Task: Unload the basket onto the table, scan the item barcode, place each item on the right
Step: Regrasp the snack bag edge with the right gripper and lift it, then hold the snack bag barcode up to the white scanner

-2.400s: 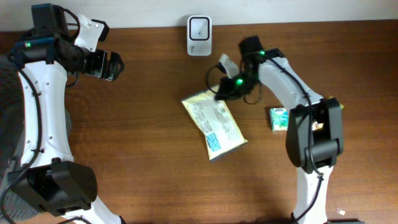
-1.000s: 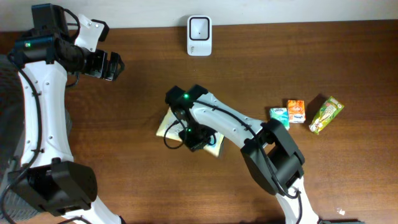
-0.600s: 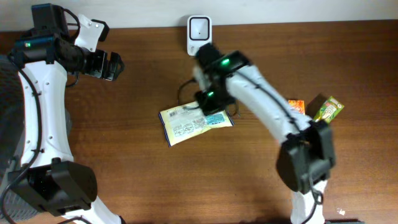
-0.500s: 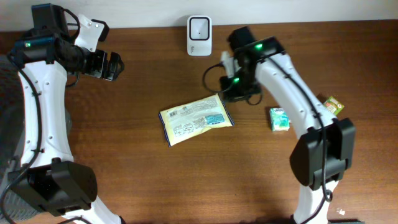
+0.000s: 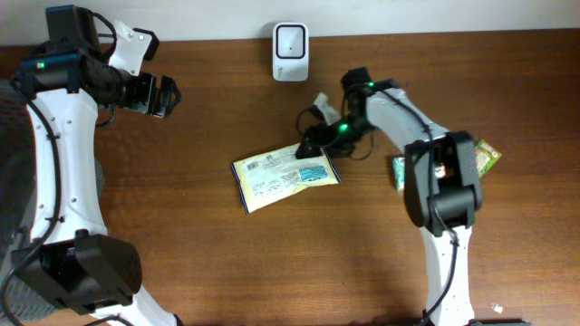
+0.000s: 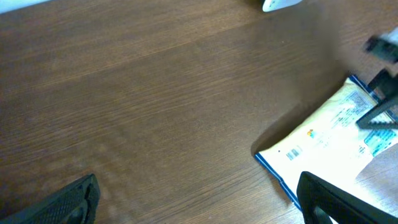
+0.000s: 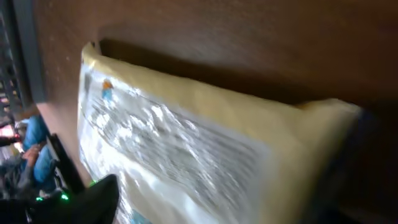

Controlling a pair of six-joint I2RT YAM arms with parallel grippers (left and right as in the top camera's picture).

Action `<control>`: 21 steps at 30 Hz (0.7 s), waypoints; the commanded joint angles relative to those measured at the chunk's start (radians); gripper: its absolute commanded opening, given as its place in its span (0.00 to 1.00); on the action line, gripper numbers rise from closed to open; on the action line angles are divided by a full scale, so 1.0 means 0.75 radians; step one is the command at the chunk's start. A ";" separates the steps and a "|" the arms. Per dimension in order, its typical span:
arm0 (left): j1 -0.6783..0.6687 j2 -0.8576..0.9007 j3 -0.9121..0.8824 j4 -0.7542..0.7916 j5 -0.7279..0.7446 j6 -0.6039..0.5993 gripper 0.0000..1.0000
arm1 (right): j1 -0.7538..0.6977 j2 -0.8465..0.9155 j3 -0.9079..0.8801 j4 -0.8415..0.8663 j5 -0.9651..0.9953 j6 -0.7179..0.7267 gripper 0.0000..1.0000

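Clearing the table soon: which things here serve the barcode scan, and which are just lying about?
For the job: yellow packet, white scanner, right gripper at the packet's corner.
Lying about: small green box, snack pack, both at the right.

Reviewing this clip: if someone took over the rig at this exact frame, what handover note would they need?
Left claw: open, empty, at the table's far left, away from the items.
Right claw: jaws apart at the right end of the yellow packet; whether it touches the packet is unclear.
Packet: flat on the table, printed side up, short of the white scanner at the back edge.
Done: nothing here shows a scan.
Left: grasp the packet and bring its barcode to the scanner.
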 commanded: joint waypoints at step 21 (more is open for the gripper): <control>0.002 -0.010 0.011 0.003 0.011 0.022 0.99 | -0.016 -0.479 -0.034 -0.053 -0.290 0.009 0.04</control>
